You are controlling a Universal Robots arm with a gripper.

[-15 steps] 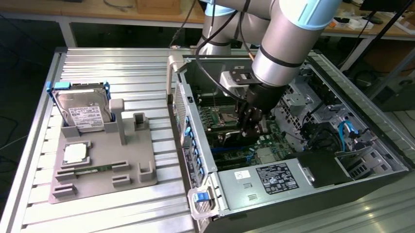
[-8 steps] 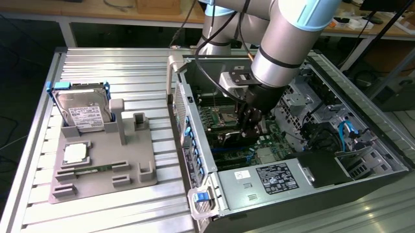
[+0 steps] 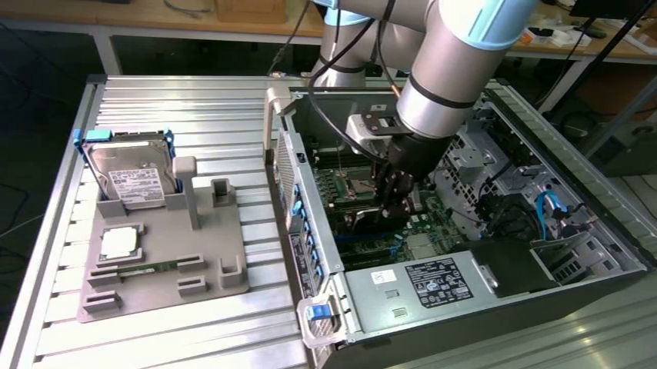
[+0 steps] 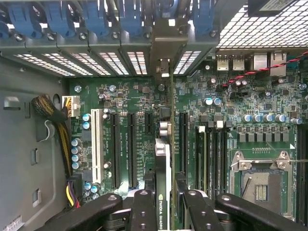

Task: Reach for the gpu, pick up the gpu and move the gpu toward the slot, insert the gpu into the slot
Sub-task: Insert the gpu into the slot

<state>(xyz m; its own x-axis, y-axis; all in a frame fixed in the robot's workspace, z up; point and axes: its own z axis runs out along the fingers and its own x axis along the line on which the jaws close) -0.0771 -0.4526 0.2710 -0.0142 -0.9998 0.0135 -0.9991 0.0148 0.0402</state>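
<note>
One arm: yours, reaching down into the open computer case (image 3: pixel 390 315), with the gripper (image 3: pixel 396 201) low over the green motherboard (image 3: pixel 344 188).
Gripper grip: clamped on the gpu (image 4: pixel 163 168). You have black fingers (image 4: pixel 144 211) on either side of it, and the card's printed label sits squeezed between them.
Gpu pose: on edge, seen as a thin line running straight away from the fingers across the board, standing perpendicular to its surface.
Bracket (image 4: pixel 168 43): the card's metal end is up against the case's rear wall, among the row of blue latches (image 4: pixel 96 19).
The slot: the card's lower edge lies along one line of the expansion area and hides what is under it. Whether it is seated, you can't tell from here.
Neighbours: dark slots (image 4: pixel 116 149) and a white slot (image 4: pixel 96 144) run parallel on one side of the card. Another dark one lies just beside it on the other side, then the memory slots (image 4: pixel 211 159) and the silver processor socket (image 4: pixel 260 185).
Cables: a yellow-and-black bundle (image 4: pixel 48 108) lies by the board's edge, well apart from the card.
Outside the case: a hard drive (image 3: pixel 128 181) stands tilted in a grey fixture (image 3: pixel 205 261) on the ribbed table (image 3: pixel 205 100), at the exterior view's left.
</note>
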